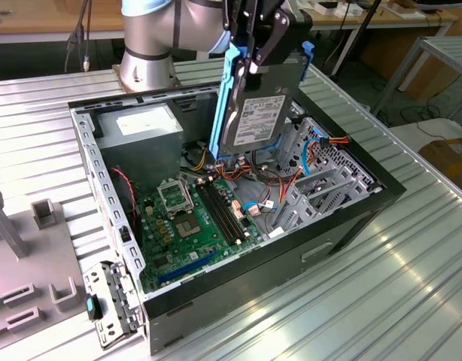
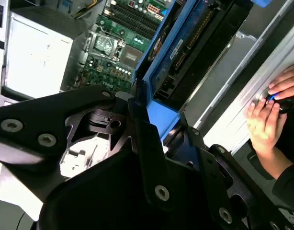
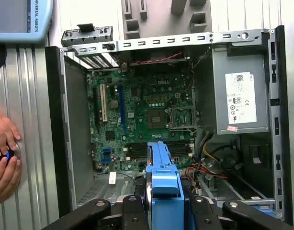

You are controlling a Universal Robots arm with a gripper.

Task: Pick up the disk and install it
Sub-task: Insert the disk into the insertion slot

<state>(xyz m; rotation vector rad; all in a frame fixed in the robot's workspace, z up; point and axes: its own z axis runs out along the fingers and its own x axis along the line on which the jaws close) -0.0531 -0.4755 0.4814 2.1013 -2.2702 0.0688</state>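
The disk (image 1: 255, 116) hangs upright over the open computer case (image 1: 306, 259), above the cables (image 1: 270, 179) beside the green circuit board (image 1: 187, 229). The gripper (image 1: 255, 60) is clenched on the disk's upper end. A person's hands (image 2: 264, 120) rest on the ribbed table (image 1: 411, 301) beside the case.

Silver-grey arm (image 1: 148, 34), black bolted jaws, perhaps matte

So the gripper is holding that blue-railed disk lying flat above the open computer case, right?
Not quite: the disk is not lying flat. The exterior view shows it hanging nearly upright, on end, clamped at its top by the gripper. The rest is right: it is held above the open computer case.
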